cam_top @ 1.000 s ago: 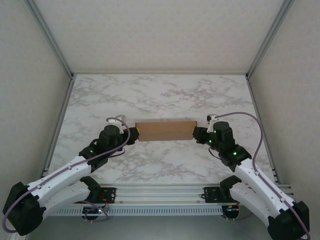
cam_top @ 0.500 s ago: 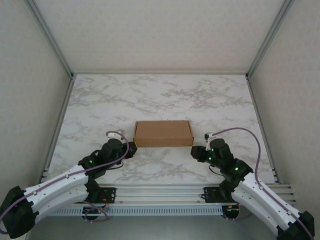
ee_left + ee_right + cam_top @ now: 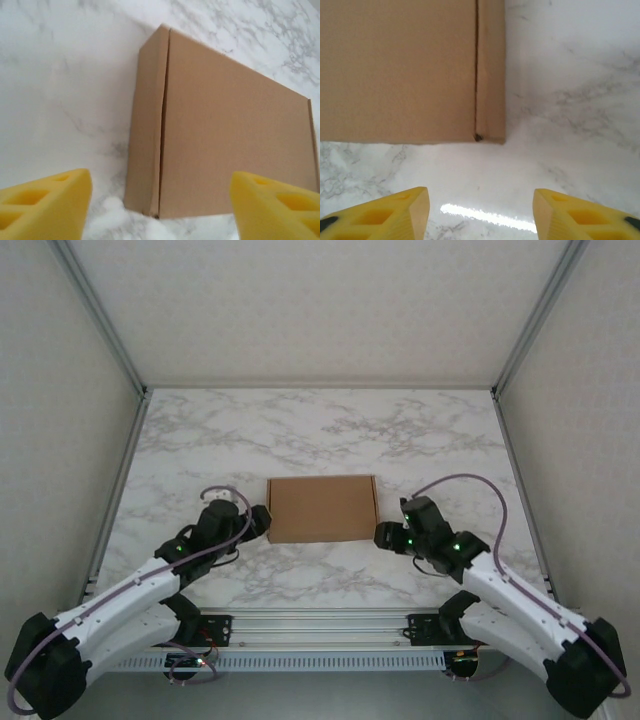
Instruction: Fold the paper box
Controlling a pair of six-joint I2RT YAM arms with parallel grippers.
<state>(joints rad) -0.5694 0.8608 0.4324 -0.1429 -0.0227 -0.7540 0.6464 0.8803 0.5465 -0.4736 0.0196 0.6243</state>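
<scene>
The paper box (image 3: 322, 508) lies closed on the marble table, a plain brown cardboard rectangle. My left gripper (image 3: 262, 521) is open just off its near left corner, touching nothing. In the left wrist view the paper box (image 3: 220, 145) shows its left side wall and lid seam beyond my wide-apart yellow fingertips (image 3: 47, 202). My right gripper (image 3: 382, 535) is open off the near right corner, a short gap of table between it and the box. The right wrist view shows the paper box's (image 3: 405, 70) near right corner above my spread yellow fingertips (image 3: 390, 212).
Metal frame posts (image 3: 118, 490) run along both sides of the marble table (image 3: 320, 430), with pale walls beyond. An aluminium rail (image 3: 320, 625) carrying the arm bases lines the near edge. Open marble lies behind the box.
Both grippers have let go of the box ends, opened and drawn back toward the near edge. The box has gone from standing on edge to lying flat on the table.
</scene>
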